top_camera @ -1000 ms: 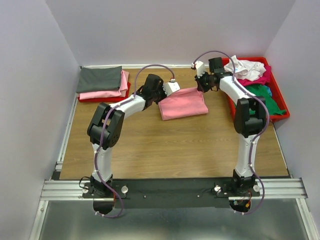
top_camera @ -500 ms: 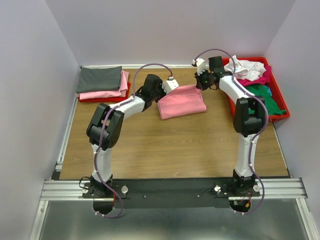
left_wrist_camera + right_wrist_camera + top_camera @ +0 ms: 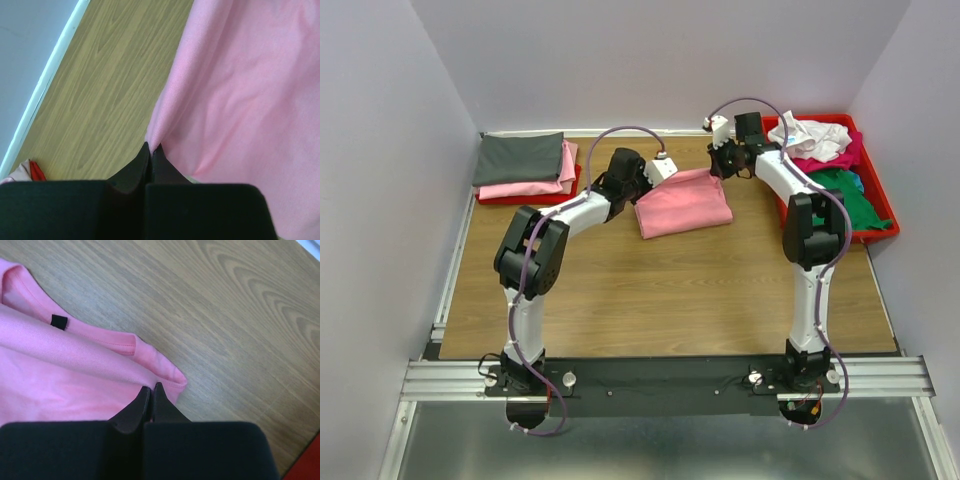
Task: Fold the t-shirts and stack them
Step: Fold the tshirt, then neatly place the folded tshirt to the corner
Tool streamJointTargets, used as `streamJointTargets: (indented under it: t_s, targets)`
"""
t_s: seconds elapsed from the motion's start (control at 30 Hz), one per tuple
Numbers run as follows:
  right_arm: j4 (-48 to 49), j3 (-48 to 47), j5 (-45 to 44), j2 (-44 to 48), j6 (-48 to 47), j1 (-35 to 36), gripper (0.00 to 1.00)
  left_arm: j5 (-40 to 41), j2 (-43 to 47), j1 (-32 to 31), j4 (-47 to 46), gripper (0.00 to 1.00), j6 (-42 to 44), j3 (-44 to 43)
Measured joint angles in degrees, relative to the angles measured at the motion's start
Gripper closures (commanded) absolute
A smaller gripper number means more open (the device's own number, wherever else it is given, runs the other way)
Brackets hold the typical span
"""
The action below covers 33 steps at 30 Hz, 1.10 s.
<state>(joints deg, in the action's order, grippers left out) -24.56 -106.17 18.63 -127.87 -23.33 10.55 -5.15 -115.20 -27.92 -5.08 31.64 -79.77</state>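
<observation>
At the middle of the table, a little toward 12 o'clock: the light pink t-shirt [image 3: 685, 205] lies folded into a rough rectangle on the wooden table [image 3: 650, 290].
Left gripper [image 3: 642, 192]: fingers pressed together and pinching the 9 o'clock end of the light pink t-shirt's far edge. In the left wrist view the left gripper [image 3: 151, 150] nips the very edge of the cloth, and creases run out from the pinch.
Right gripper [image 3: 718, 172]: fingers pressed together and pinching the far corner of the same shirt on its 3 o'clock side. In the right wrist view the right gripper [image 3: 151, 389] bites the top layer just beside the hem fold.
Neck tag [image 3: 59, 321]: small and dark, showing inside the collar of a lower layer, to the left of the pinch in the right wrist view.
Cloth in the wrist views: plain light pink t-shirt [image 3: 240, 90] with bare wood beside it on the left; light pink t-shirt [image 3: 60, 380] in stacked layers with wood grain beyond.
Stack at 10 o'clock: a folded dark grey t-shirt [image 3: 520, 157] sits on top of a folded pink t-shirt [image 3: 532, 186], both on the left red tray [image 3: 485, 199].
Pile at 2 o'clock: the right red tray [image 3: 870, 236] holds loose shirts. A crumpled white t-shirt [image 3: 810, 137] lies farthest back, a magenta t-shirt [image 3: 832, 158] just beneath it, and a green t-shirt [image 3: 847, 197] nearest.
Gap: the stack and the pile each lie well apart from the light pink t-shirt.
</observation>
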Motion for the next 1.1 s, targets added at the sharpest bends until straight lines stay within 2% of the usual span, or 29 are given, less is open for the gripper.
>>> streamJointTargets:
  t_s: [0.03,0.07,0.1,0.17,0.2,0.23,0.27,0.3,0.33,0.37,0.4,0.47,0.57,0.67,0.8,0.9,1.0,1.1]
  targets:
    - [0.02,-0.26,0.00,-0.07,0.07,0.00,0.98,0.22,-0.22,0.00,0.04,1.00,-0.09,-0.33]
    - [0.07,-0.48,-0.04,-0.09,0.22,0.02,0.98,0.46,-0.46,0.00,0.04,0.92,-0.20,-0.61]
    - [0.09,-0.68,-0.15,-0.09,0.39,0.00,0.98,0.85,-0.79,0.00,0.26,0.74,-0.44,-1.07]
    - [0.07,-1.11,-0.46,-0.15,0.81,0.02,0.93,2.54,-1.97,0.00,1.27,0.64,-1.97,-2.86]
    - [0.15,-1.66,-1.05,-0.42,1.07,0.02,0.86,3.21,-2.78,0.00,1.70,0.28,-2.47,-4.24]
    - [0.33,-1.84,-1.38,-0.52,1.40,0.02,0.73,4.20,-3.85,0.02,2.05,0.14,-3.67,-6.03]
    - [0.52,-2.29,-2.12,-0.81,1.79,0.02,0.45,5.22,-5.01,0.11,2.69,0.07,-4.74,-8.15]
    - [0.85,-2.58,-2.91,-1.07,2.23,0.02,0.35,5.66,-5.53,0.17,2.99,0.07,-5.33,-9.09]
    - [1.22,-2.78,-4.42,-1.25,3.48,0.02,0.21,6.99,-6.25,0.22,3.82,0.06,-7.23,-10.99]
    - [1.38,-2.80,-4.87,-1.29,3.67,0.02,0.15,7.72,-6.54,0.24,4.15,0.06,-7.80,-11.98]
    - [1.79,-2.80,-6.03,-1.31,4.33,0.02,0.00,9.70,-6.58,0.33,4.59,0.06,-9.20,-13.31]
    - [2.80,-2.80,-8.02,-1.31,6.08,0.02,0.00,13.25,-6.19,0.37,4.55,0.02,-11.74,-14.60]
    - [4.44,-2.43,-10.38,-1.01,7.63,0.00,0.00,18.75,-3.08,0.81,4.61,0.02,-15.58,-13.60]
    - [5.73,-0.70,-11.04,0.42,9.01,0.00,0.00,19.69,3.32,2.60,4.61,0.02,-21.40,-9.94]
    - [6.43,6.84,-8.13,7.26,9.81,-0.68,0.00,7.34,13.75,8.70,3.82,0.04,-31.50,-2.89]
    - [6.84,15.32,-2.32,15.43,9.75,-1.42,0.00,-1.66,17.40,12.39,1.79,0.07,-39.19,2.36]
    - [7.41,22.40,3.15,24.17,9.55,-2.14,0.00,-10.86,16.90,12.22,-1.55,0.08,-47.78,10.45]
    - [7.69,28.35,6.99,31.63,9.20,-2.69,0.00,-16.61,12.41,10.29,-2.29,0.07,-54.10,14.01]
